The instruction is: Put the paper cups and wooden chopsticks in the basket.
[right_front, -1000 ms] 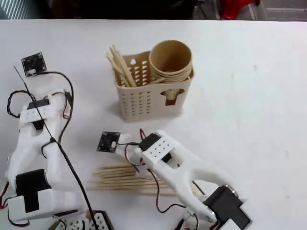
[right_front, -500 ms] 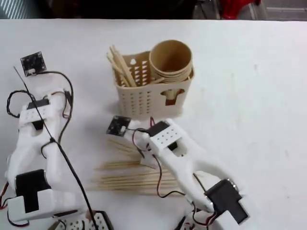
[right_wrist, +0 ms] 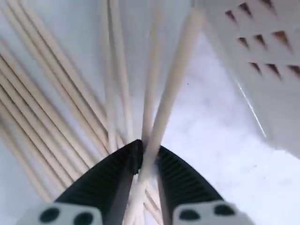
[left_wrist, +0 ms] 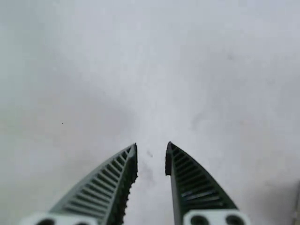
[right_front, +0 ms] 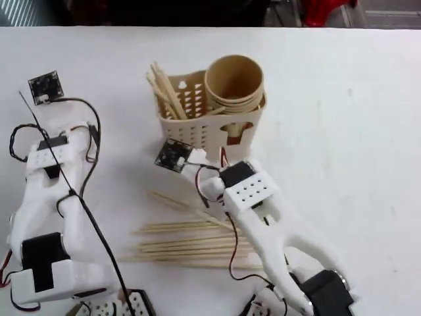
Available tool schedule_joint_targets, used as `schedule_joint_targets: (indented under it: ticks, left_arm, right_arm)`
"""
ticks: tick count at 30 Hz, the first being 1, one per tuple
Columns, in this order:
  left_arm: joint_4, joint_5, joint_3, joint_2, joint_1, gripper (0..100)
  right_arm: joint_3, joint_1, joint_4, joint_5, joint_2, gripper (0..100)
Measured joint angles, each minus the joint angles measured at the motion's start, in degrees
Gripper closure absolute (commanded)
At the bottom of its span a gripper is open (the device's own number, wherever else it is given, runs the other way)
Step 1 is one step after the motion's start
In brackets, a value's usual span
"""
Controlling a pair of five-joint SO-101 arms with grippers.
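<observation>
A cream perforated basket (right_front: 197, 135) stands at the table's middle back, with stacked paper cups (right_front: 234, 82) in its right half and several wooden chopsticks (right_front: 164, 89) leaning in its left half. More loose chopsticks (right_front: 177, 245) lie in a pile near the front edge. My right arm (right_front: 250, 194) sits just in front of the basket. Its gripper (right_wrist: 145, 154) is shut on a couple of chopsticks (right_wrist: 171, 93), which stick out slantwise (right_front: 172, 201) above the pile. The basket wall (right_wrist: 262, 51) is close beside them. My left gripper (left_wrist: 151, 147) hovers slightly open over bare table, holding nothing.
My left arm (right_front: 46, 171) rests along the table's left side with black cables (right_front: 92, 131) looping around it. The white tabletop (right_front: 348, 131) to the right of the basket has free room.
My right arm has moved from the chopstick pile up toward the basket, lifting a couple of chopsticks off the pile. The left arm has kept still.
</observation>
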Motion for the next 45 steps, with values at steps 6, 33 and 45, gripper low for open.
schedule_joint_targets:
  ticks: [6,33,45]
  left_arm:
    - [0.0,0.0,0.0,0.0,0.0,88]
    - [0.0,0.0,0.0,0.0,0.0,88]
    - [-1.4,0.0,1.0,0.1,0.4,88]
  right_arm:
    - [0.0,0.4,0.0,0.0,0.0,98.2]
    - [-18.0,0.4,-20.2,-6.9,-32.5,98.2]
    - [-20.9,-0.5,-25.2,-6.9,-17.2,98.1]
